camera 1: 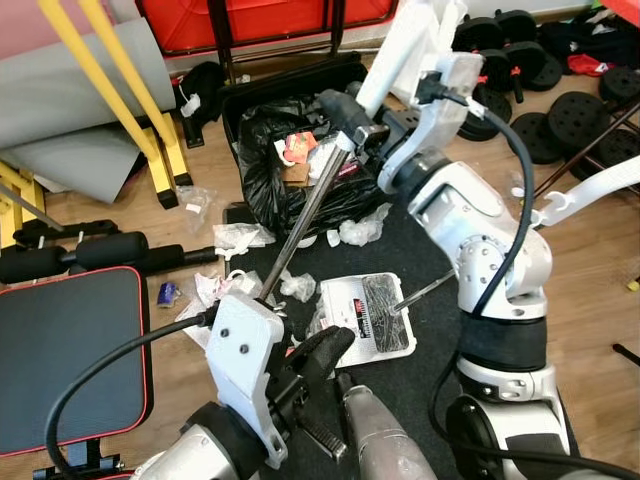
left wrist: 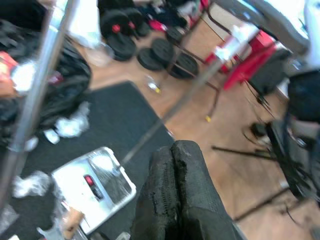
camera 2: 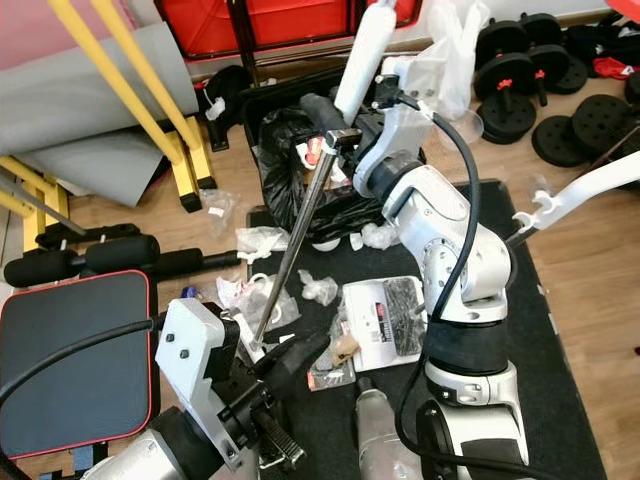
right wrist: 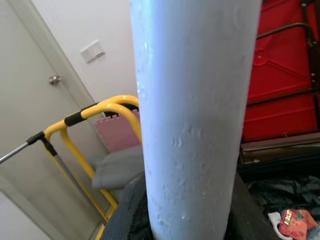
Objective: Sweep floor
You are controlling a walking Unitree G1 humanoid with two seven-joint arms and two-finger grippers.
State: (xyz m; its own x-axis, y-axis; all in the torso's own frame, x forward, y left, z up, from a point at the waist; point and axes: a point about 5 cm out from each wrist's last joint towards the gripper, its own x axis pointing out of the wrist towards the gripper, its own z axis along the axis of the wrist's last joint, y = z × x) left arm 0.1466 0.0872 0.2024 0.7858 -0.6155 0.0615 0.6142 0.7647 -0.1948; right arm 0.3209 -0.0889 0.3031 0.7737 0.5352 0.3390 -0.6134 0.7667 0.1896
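Right wrist view shows the right gripper's (right wrist: pixel 187 220) black fingers clamped around a thick white handle (right wrist: pixel 192 110), with a yellow metal frame (right wrist: pixel 95 112) and a red panel (right wrist: pixel 285 65) behind it. From the head cameras, that white handle tops a tilted silver broom pole (camera 1: pixel 305 215) whose lower end reaches the floor among crumpled paper scraps (camera 1: pixel 298 287), just beside the left gripper (camera 1: pixel 325 352). The right arm (camera 1: pixel 470 230) holds the handle up high, above an open black rubbish bag (camera 1: pixel 270 165) holding wrappers. The left gripper hovers low over the dark floor mat (camera 1: pixel 400 260), its two black fingers (left wrist: pixel 175 195) pressed together on nothing. Just beside it on the mat lies a white dustpan-like tray (camera 1: pixel 368 313) with a dark, plastic-wrapped section. More white scraps (camera 1: pixel 360 230) lie near the bag. A black padded bench (camera 1: pixel 65 350) stands at the robot's left, and black weight plates (camera 1: pixel 580 115) sit on the wooden floor (camera 1: pixel 590 250) at far right.
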